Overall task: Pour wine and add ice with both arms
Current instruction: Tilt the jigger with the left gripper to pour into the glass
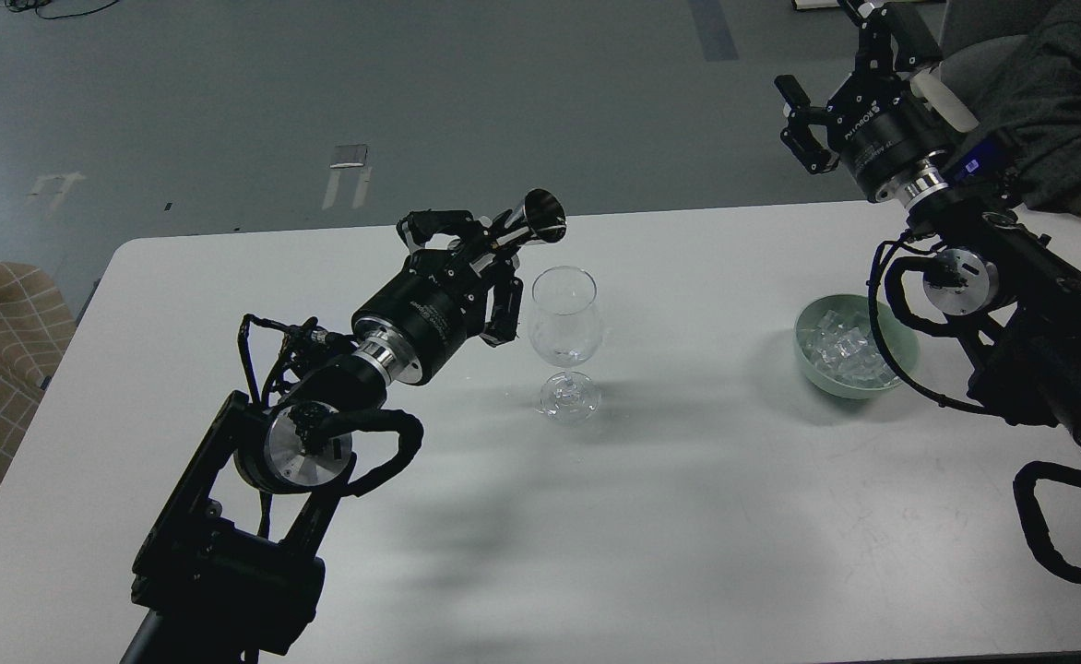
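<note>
Nearest the camera, at about seven o'clock, sits the heavy base of the left arm (pixel 227 553), which rises toward the middle of the tabletop (pixel 688 516). Its left pincer (pixel 481 249) is closed around a small metal jigger (pixel 531 221), held tilted nearly on its side with the open mouth just above and to the eleven o'clock side of the wine glass (pixel 565 341). The glass stands upright and looks empty, or close to it.

Ice (pixel 843 349) lies heaped in a pale green bowl (pixel 859 346) at three o'clock from the glass, well apart from it.

The right pincer (pixel 803 129) hangs high at one o'clock, above and beyond the bowl, fingers spread fully and holding nothing, with a grey-sleeved human arm (pixel 1057 111) close beside it.

Risks, as I judge them: the jigger mouth is off-centre, so liquid could fall outside the rim; the left pincer's knuckles are just beside the bowl of the glass, and a small swing could topple it; slippery cubes could escape a two-finger grip or splash on landing.
</note>
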### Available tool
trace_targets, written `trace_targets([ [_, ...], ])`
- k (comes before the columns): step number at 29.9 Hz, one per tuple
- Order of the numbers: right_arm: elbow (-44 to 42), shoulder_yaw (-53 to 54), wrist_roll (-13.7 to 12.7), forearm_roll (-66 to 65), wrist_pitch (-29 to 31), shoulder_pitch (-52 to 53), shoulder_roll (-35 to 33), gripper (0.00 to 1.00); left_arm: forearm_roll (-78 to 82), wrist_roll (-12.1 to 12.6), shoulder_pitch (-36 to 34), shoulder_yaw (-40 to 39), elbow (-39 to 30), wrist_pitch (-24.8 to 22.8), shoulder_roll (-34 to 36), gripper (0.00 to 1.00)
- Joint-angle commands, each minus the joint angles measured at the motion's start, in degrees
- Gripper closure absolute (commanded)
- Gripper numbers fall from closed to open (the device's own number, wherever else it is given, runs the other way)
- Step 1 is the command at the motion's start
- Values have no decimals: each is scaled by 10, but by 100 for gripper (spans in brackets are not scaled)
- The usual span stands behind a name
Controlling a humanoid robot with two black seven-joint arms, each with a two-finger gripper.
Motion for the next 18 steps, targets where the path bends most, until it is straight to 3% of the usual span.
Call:
trace_targets([
  [1, 0, 0, 0, 0, 0, 0, 0, 0, 7, -3, 0, 0, 0, 0, 0, 97],
  [18, 0, 1, 0, 0, 0, 0, 1, 0, 62, -30, 0, 0, 5, -32, 5, 97],
])
